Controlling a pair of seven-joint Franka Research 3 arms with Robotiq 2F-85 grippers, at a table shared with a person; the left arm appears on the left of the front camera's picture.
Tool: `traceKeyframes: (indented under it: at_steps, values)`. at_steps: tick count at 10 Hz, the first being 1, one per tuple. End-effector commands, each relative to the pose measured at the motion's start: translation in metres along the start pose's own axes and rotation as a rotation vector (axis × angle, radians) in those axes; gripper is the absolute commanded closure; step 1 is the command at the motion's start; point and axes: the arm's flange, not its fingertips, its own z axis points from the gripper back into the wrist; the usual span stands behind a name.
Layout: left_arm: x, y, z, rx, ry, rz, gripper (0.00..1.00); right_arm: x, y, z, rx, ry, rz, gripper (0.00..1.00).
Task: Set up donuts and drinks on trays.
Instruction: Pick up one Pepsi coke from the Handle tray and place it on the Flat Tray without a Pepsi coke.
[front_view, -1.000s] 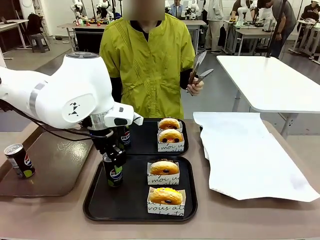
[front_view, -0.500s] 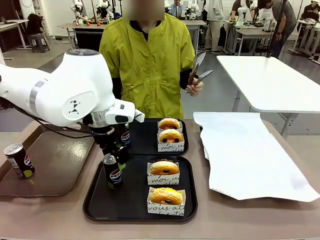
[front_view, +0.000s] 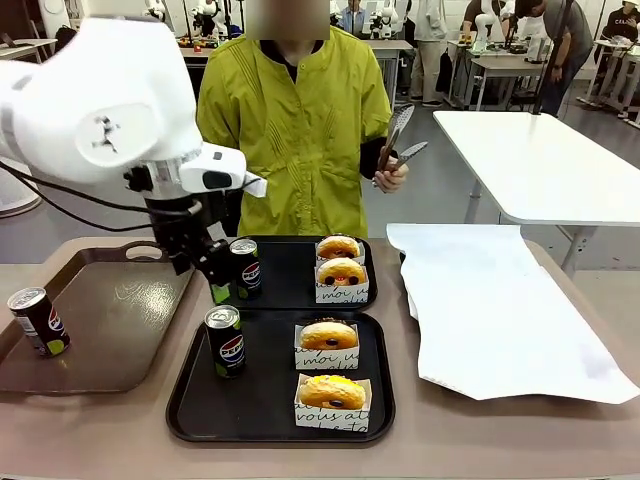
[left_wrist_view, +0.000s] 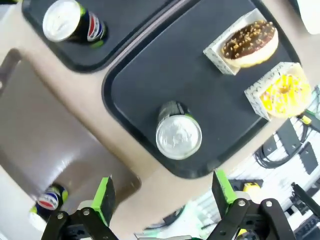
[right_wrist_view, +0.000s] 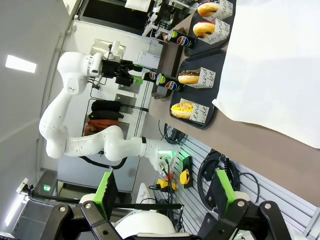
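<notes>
Two black trays lie end to end: the near tray (front_view: 262, 395) and the far tray (front_view: 292, 278). A drink can (front_view: 224, 340) stands upright at the near tray's left, free of any grip; the left wrist view looks down on its silver top (left_wrist_view: 178, 136). My left gripper (front_view: 210, 285) (left_wrist_view: 164, 197) hangs open above and behind it. Another can (front_view: 246, 265) stands on the far tray. Boxed donuts sit two to a tray: far (front_view: 338, 247) (front_view: 341, 272), near (front_view: 328, 335) (front_view: 332, 392). My right gripper (right_wrist_view: 163, 190) is open, off the table.
A glossy brown tray (front_view: 110, 330) at the left holds a third can (front_view: 38, 320). A large white paper sheet (front_view: 490, 300) covers the table's right side. The person across the table holds tongs (front_view: 398, 140) in one raised hand.
My left gripper opened, let go of the can on the near tray, and rose up and back from it. The can stays standing.
</notes>
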Motion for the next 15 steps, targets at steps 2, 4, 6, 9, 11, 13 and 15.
traceKeyframes:
  at_steps: [2, 4, 6, 9, 11, 13, 15]
  values:
    - [-0.019, -0.004, 0.019, -0.029, 0.036, 0.087, 0.00, 0.000, 0.001, 0.000, 0.014, -0.004, 0.017, 0.00]
    - [-0.007, 0.001, 0.009, -0.011, 0.027, 0.038, 0.00, 0.000, 0.001, 0.000, 0.014, -0.004, 0.017, 0.00]
    - [-0.007, 0.001, 0.009, -0.011, 0.027, 0.038, 0.00, 0.000, 0.001, 0.000, 0.014, -0.004, 0.017, 0.00]
    - [-0.009, -0.001, 0.008, -0.017, 0.038, 0.052, 0.00, 0.000, 0.001, 0.000, 0.014, -0.004, 0.017, 0.00]
    - [-0.017, 0.072, 0.038, -0.227, -0.134, 0.273, 0.00, 0.000, 0.001, 0.000, 0.014, -0.004, 0.017, 0.00]
    - [-0.093, 0.116, 0.063, -0.533, -0.337, 0.485, 0.00, 0.000, 0.001, 0.000, 0.014, -0.004, 0.017, 0.00]
    - [-0.178, 0.166, 0.085, -0.746, -0.545, 0.605, 0.00, 0.000, 0.001, 0.000, 0.014, -0.004, 0.017, 0.00]
